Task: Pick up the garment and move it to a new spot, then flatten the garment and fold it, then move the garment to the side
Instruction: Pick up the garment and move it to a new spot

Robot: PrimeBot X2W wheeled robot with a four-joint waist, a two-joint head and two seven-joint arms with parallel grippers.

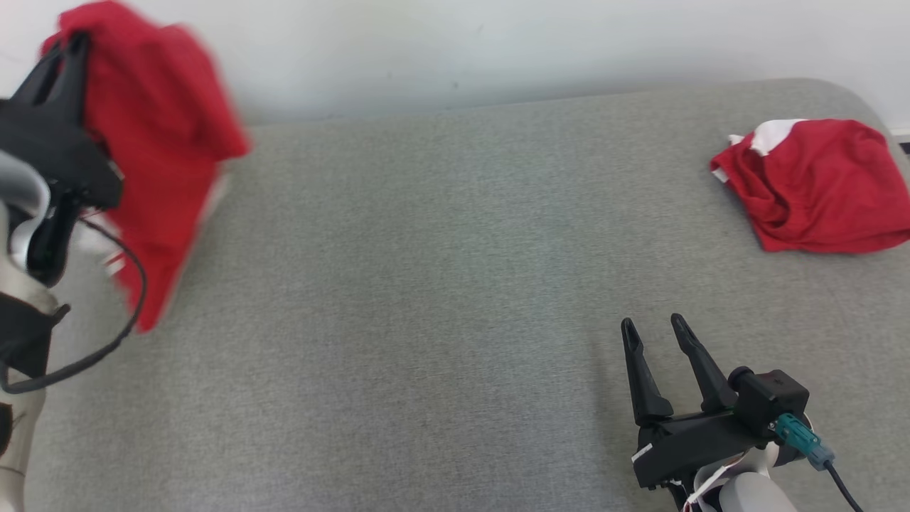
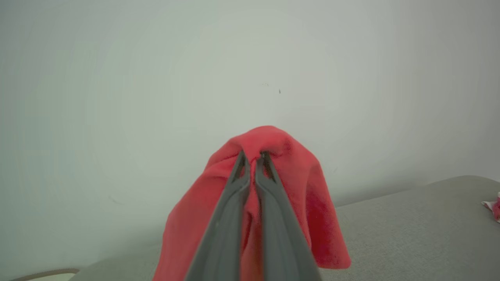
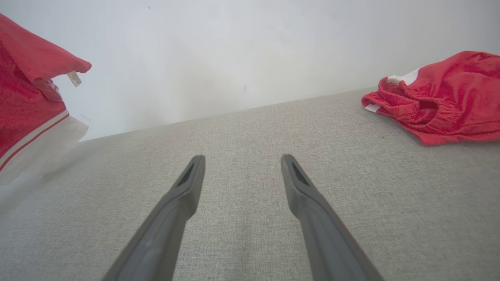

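garment [image 1: 163,135]: far left, hanging over the cushion [image 1: 426,284], draped from the fingertips
left gripper [image 1: 67,50]: narrow, pinching the garment's top fold
right gripper [image 1: 652,323]: wide, empty, near right
second garment [image 1: 817,185]: crumpled, far right

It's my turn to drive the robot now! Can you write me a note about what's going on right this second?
Left gripper: shut on the red garment, held up at the left end of the grey cushion.
Right gripper: open, empty, low over the cushion.
A second red garment lies crumpled at the far right.
Done: pickup.
Left: set it down in a new spot, flatten, fold, move it aside.
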